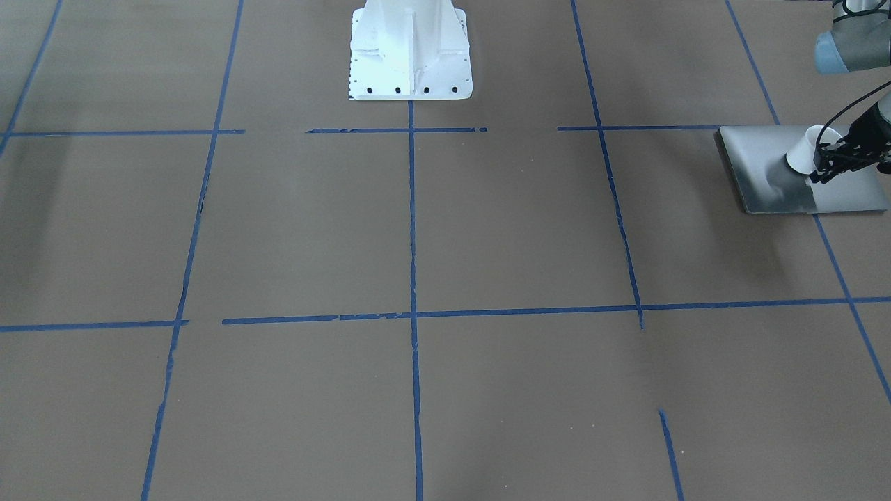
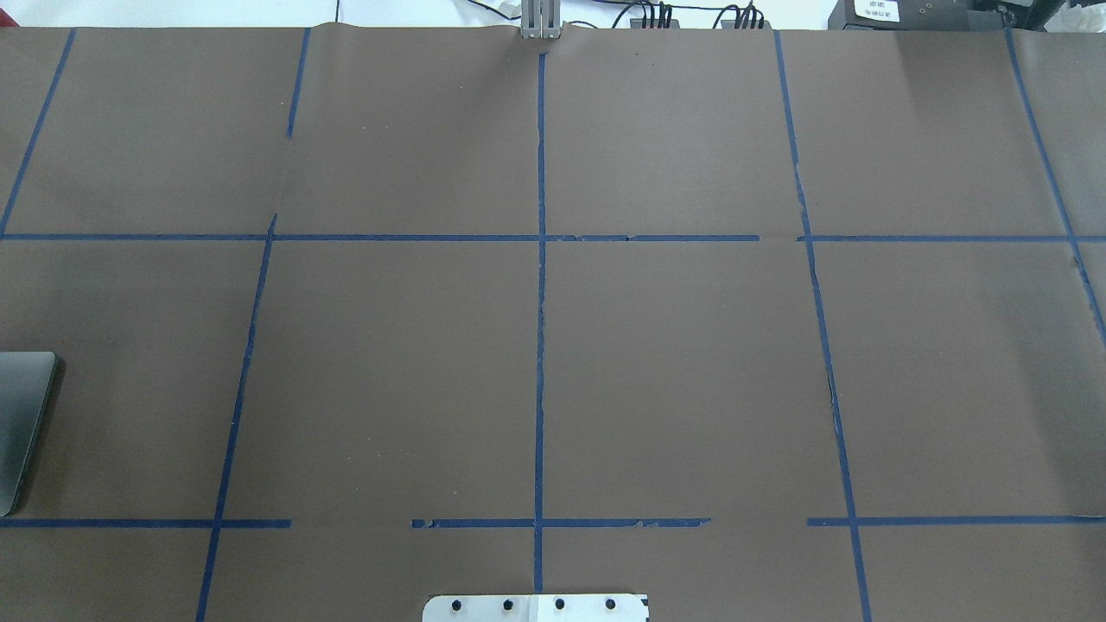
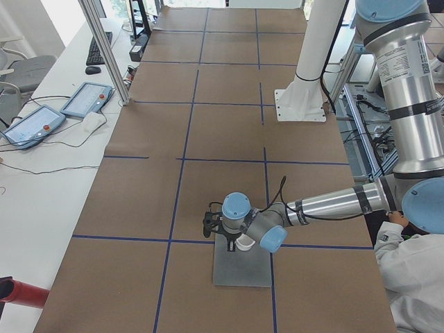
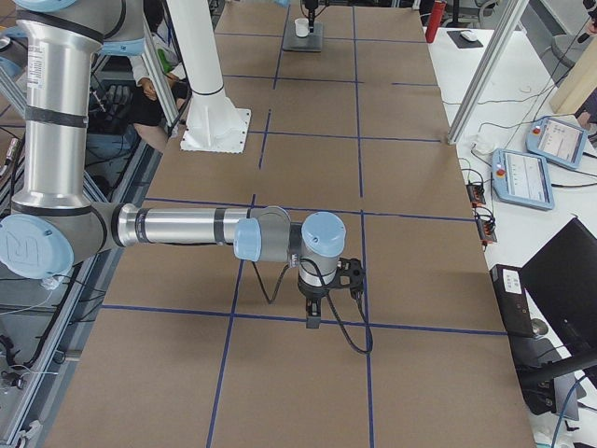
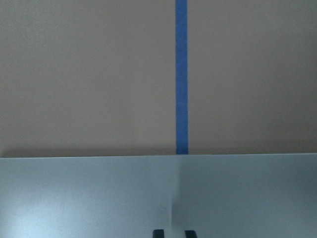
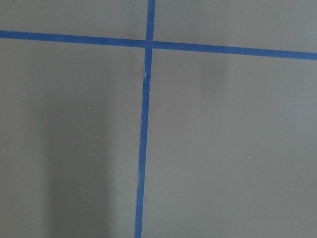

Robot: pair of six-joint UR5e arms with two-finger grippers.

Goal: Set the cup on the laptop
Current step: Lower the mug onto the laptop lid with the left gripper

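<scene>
Tape lines point(image 1: 412, 209) in blue cross the brown table point(image 1: 487, 229) around the white robot base point(image 1: 411, 52). The laptop point(image 1: 755, 160) lies at the table's left end. The cup point(image 1: 802, 153) is over its lid, grasped by the left pincer point(image 1: 823, 163). The right pincer point(image 4: 312, 320) hangs well apart from both; I cannot tell whether it is open or closed.

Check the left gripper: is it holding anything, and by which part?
The left gripper seems to pinch the white mug by its handle, over the laptop; exact contact is hidden. Nothing shows at the right gripper.
</scene>
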